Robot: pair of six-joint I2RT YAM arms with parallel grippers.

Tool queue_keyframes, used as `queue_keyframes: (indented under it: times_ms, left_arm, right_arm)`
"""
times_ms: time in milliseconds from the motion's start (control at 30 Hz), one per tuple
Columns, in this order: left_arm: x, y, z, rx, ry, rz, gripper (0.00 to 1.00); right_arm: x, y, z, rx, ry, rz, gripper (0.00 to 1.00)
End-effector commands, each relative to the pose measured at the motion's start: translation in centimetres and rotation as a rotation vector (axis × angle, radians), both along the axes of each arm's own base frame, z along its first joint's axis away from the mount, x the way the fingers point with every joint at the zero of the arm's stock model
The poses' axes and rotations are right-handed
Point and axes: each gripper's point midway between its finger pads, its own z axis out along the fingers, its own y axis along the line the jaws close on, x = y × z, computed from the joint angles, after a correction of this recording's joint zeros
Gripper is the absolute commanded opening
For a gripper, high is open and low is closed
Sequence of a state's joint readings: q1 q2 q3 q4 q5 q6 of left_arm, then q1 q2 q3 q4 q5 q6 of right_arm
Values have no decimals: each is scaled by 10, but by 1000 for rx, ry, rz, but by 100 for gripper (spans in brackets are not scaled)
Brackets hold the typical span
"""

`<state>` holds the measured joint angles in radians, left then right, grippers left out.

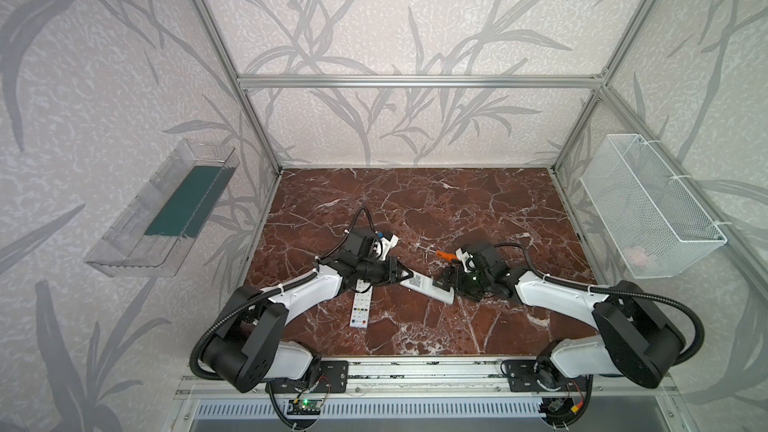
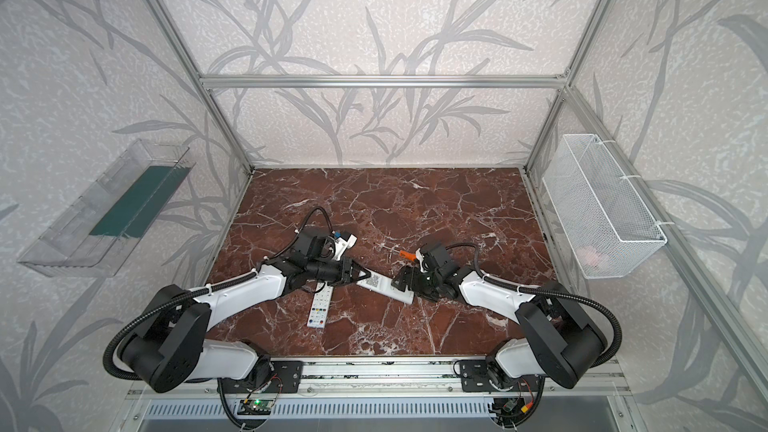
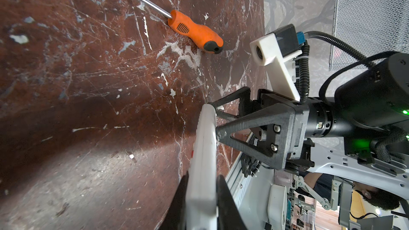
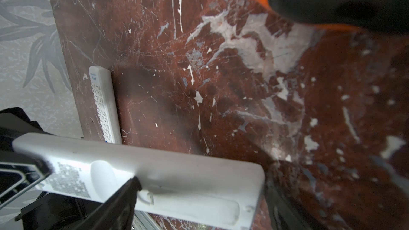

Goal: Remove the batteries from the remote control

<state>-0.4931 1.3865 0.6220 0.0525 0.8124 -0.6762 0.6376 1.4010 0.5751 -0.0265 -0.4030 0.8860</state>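
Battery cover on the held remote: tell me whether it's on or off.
On. In the right wrist view the cover sits flush in the remote back, with its latch tab in place.

We note tabletop (image 1: 415,201): red-brown marble look, white and grey veins, pale flecks. White remote (image 4: 177,173): plain white back, grey speckled square code patch. Second remote (image 1: 360,305): white, rows of pale buttons, few small coloured ones. Screwdriver (image 3: 194,32): orange handle, black end cap, black ribbed oval, silvery shaft. Walls (image 1: 374,14): off-white, we see grey leaf-and-stem print. Basket (image 1: 652,209): white mesh. Tray (image 1: 124,243): clear, dark green panel inside. Arms (image 1: 307,288): white shells, black joints, black ribbed cables.
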Motion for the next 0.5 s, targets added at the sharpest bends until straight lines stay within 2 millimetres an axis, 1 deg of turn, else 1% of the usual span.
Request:
queue_keyframes:
  times_ms: [0,100,467]
  left_arm:
    - [0,-5,4,1,-39,-27,8]
    - [-1,-5,4,1,-38,-29,8]
    - [-1,-5,3,1,-37,-29,8]
  right_arm:
    - [-27,-9,-24,-75,81,31,90]
    - [-30,-10,-28,-86,91,28,90]
    - [-34,-14,-42,-116,122,15,83]
